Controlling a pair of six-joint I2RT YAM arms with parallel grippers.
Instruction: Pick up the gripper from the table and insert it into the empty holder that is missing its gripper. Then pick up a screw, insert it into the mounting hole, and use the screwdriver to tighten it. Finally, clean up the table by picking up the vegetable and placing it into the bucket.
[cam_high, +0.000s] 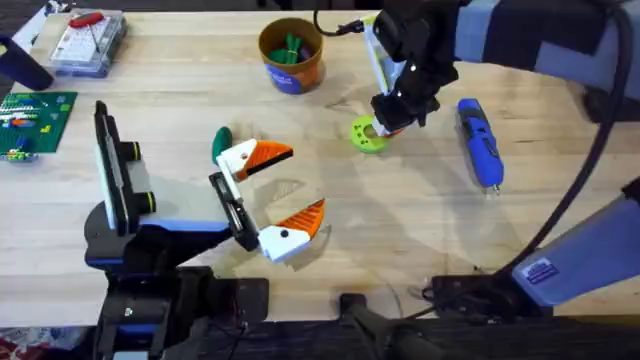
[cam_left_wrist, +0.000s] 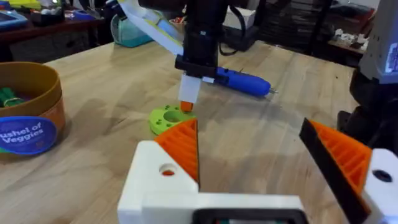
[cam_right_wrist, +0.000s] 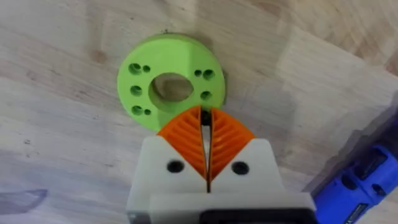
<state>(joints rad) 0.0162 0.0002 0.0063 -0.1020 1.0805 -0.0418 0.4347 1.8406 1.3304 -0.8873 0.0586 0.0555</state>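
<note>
Over the lime-green ring (cam_high: 369, 134), the right gripper (cam_high: 385, 122) is hovering w/ pads pressed together, tips at the ring's edge, pinching nothing visible. Screwdriver (cam_high: 479, 141) is lying on the table (cam_high: 420, 220) just beside it. Left gripper (cam_high: 295, 185) is sitting spread wide, empty. Vegetable (cam_high: 221, 142) is lying behind its far finger; bucket (cam_high: 291, 55) is standing at the far edge w/ green pieces inside.

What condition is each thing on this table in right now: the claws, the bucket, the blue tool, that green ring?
Left claw: open, empty, raised well over the table.
Right claw: shut, tips at the lime-green ring's rim.
Lime-green ring: flat on the table.
Screwdriver: lying on its side, untouched.
Bucket: upright, green pieces inside.
Vegetable: on the table, outside the bucket.
</note>
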